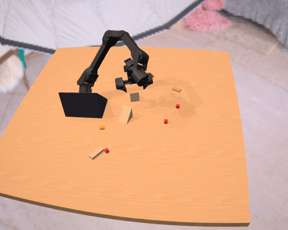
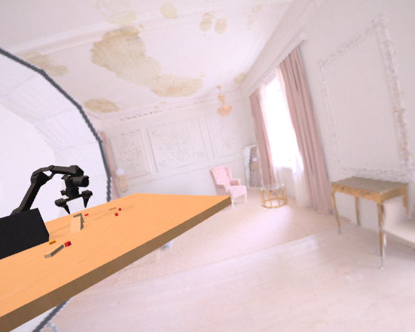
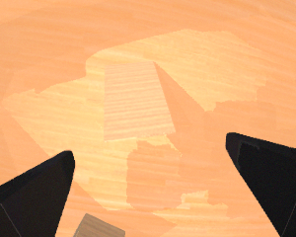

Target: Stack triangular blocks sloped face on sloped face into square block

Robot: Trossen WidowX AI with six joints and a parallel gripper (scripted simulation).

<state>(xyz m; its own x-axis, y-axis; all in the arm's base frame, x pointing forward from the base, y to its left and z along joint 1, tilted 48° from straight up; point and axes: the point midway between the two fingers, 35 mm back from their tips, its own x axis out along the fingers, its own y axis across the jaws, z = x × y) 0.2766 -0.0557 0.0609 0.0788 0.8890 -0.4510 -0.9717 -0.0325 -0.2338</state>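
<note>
One pale triangular block (image 1: 125, 114) (image 2: 75, 224) stands on the table (image 1: 163, 173) with its sloped face toward the top camera; part of what appears to be this block (image 3: 101, 228) shows at the wrist view's bottom edge. The other triangular block (image 1: 134, 97) (image 3: 137, 101) stands just behind it, apart, a grey face toward the top camera. Its pale face fills the wrist view's upper middle. My gripper (image 1: 135, 89) (image 2: 77, 209) (image 3: 151, 149) is open and empty, fingers pointing down, above the rear block. Its fingertips stand wide, one to each side, clear of the block.
A black box (image 1: 83, 105) stands left of the blocks by the arm's base. Red cubes (image 1: 165, 121) (image 1: 177, 106) lie to the right, another red cube (image 1: 152, 75) behind the gripper. An orange piece (image 1: 102, 127), a plank (image 1: 96, 153) and a red cube (image 1: 106, 150) lie in front. A flat piece (image 1: 176, 89) lies back right.
</note>
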